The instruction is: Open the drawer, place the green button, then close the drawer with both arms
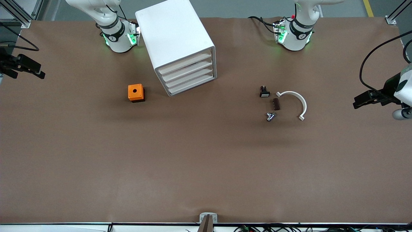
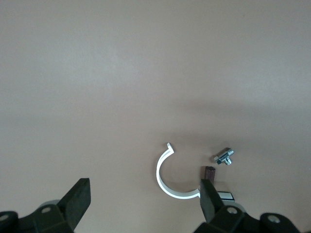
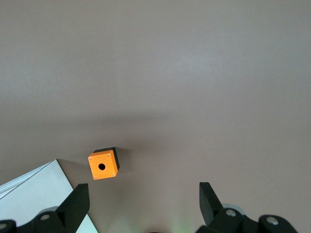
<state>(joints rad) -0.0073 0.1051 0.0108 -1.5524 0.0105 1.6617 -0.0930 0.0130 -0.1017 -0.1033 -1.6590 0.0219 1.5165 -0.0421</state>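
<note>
Across your brown counter [image 1: 206, 161], the drawer [image 1: 190, 79] sits shut in the cabinet [image 1: 173, 35]. You can pick out the button. The left claw [image 2: 144, 187] and right claw [image 3: 143, 187] hang open and empty over the counter's ends.

- The cabinet [image 1: 180, 45] stands on the tabletop [image 1: 206, 167] near the arm bases; all four drawer fronts are shut, with bare tabletop before them.
- The orange box [image 1: 136, 92] sits beside the cabinet, toward the right arm's end, with a gap between them.
- Toward the left arm's end, a white-capped button [image 1: 264, 92], brown block [image 1: 276, 104], metal piece [image 1: 270, 116] and white curved clip [image 1: 295, 102] crowd together.
- The strip of tabletop nearest the front camera is bare.
</note>
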